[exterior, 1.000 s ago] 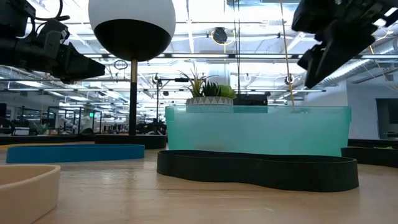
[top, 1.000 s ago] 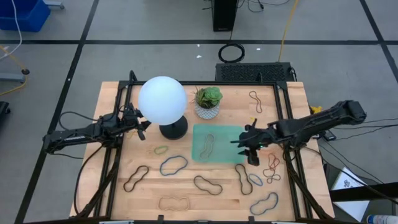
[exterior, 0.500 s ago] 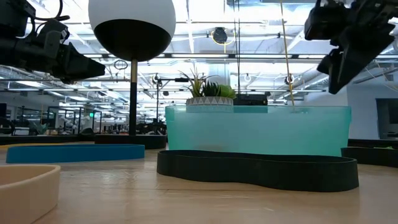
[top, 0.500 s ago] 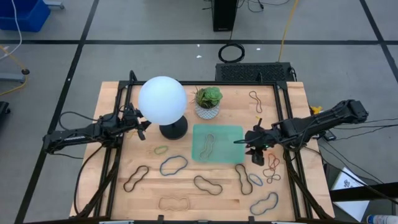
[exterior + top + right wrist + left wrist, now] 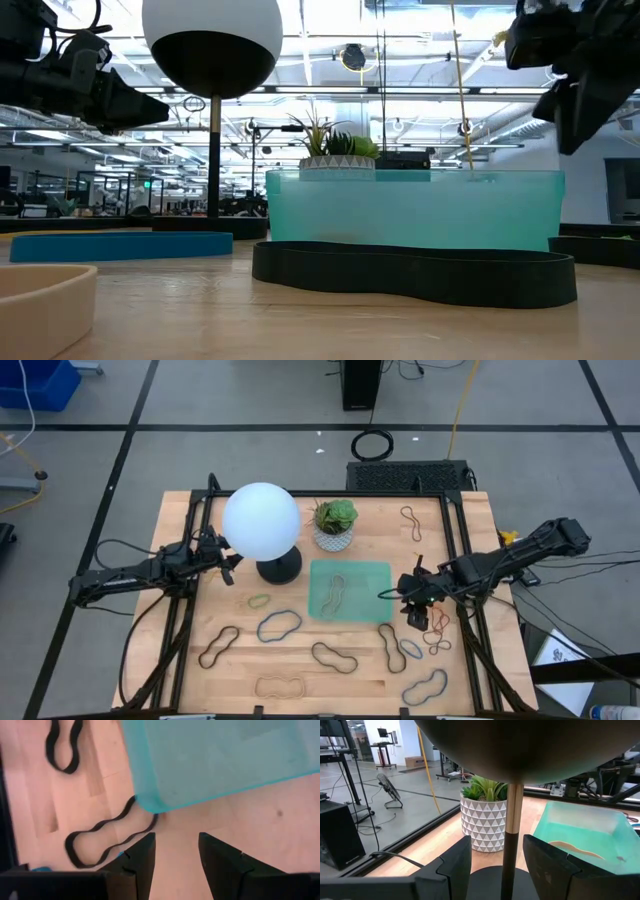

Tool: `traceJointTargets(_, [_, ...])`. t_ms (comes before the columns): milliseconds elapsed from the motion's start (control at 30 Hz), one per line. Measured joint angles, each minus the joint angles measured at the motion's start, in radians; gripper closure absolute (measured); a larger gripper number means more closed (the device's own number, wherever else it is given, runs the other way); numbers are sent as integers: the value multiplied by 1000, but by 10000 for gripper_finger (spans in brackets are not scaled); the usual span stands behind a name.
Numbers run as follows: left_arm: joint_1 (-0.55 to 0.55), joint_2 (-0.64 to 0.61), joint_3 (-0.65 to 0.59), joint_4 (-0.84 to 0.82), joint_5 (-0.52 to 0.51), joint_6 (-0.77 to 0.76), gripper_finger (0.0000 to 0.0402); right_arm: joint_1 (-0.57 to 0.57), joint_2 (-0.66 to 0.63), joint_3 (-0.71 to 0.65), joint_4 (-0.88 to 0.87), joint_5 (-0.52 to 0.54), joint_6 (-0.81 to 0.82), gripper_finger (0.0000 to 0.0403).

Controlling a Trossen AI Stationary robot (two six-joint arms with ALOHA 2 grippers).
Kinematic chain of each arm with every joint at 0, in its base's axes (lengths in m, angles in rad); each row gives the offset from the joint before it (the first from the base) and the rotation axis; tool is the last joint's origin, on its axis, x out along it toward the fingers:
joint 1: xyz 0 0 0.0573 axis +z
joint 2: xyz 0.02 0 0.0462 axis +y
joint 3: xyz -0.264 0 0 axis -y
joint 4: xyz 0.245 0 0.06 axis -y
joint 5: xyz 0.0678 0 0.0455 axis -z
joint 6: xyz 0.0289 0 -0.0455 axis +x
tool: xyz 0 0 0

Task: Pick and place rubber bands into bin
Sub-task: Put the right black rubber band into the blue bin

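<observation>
Overhead, the bin (image 5: 349,590) lies mid-table with one tan rubber band (image 5: 335,592) inside, the other rubber bands (image 5: 279,625) strewn on the wood before and beside it; the right gripper (image 5: 416,611) hovers just off the bin's right edge, and the left gripper (image 5: 232,564) waits beside the lamp (image 5: 262,522). At table level, a black band (image 5: 413,270) lies in front of the bin's translucent wall. Each wrist view shows its own fingers parted and empty: the left astride the lamp's stem (image 5: 511,835), the right above bare wood at the bin's corner, near a black band (image 5: 105,841).
</observation>
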Motion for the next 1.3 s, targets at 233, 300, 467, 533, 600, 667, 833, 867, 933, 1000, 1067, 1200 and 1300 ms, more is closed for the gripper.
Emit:
traceJointTargets(233, [0, 0, 0, 0, 0, 0, 215, 77, 41, -85, 172, 2, 65, 259])
traceJointTargets(300, [0, 0, 0, 0, 0, 0, 215, 97, 59, -121, 242, 2, 65, 259])
traceJointTargets(467, [0, 0, 0, 0, 0, 0, 215, 149, 113, -177, 395, 12, 65, 259])
traceJointTargets(533, [0, 0, 0, 0, 0, 0, 215, 168, 141, -180, 399, 44, 66, 262])
traceJointTargets(600, [0, 0, 0, 0, 0, 0, 215, 181, 169, -180, 401, 59, 76, 265])
traceJointTargets(667, [0, 0, 0, 0, 0, 0, 215, 189, 199, -180, 403, 61, 93, 270])
traceJointTargets(833, [0, 0, 0, 0, 0, 0, 215, 204, 275, -180, 432, 61, 122, 279])
traceJointTargets(867, [0, 0, 0, 0, 0, 0, 215, 206, 291, -180, 440, 60, 125, 281])
traceJointTargets(933, [0, 0, 0, 0, 0, 0, 215, 206, 315, -180, 469, 57, 128, 284])
traceJointTargets(1000, [0, 0, 0, 0, 0, 0, 215, 206, 331, -180, 492, 56, 129, 286])
traceJointTargets(1067, [0, 0, 0, 0, 0, 0, 215, 206, 338, -180, 511, 55, 130, 288])
traceJointTargets(1200, [0, 0, 0, 0, 0, 0, 215, 208, 338, -180, 520, 52, 165, 289])
traceJointTargets(1300, [0, 0, 0, 0, 0, 0, 215, 218, 338, -180, 522, 52, 185, 289])
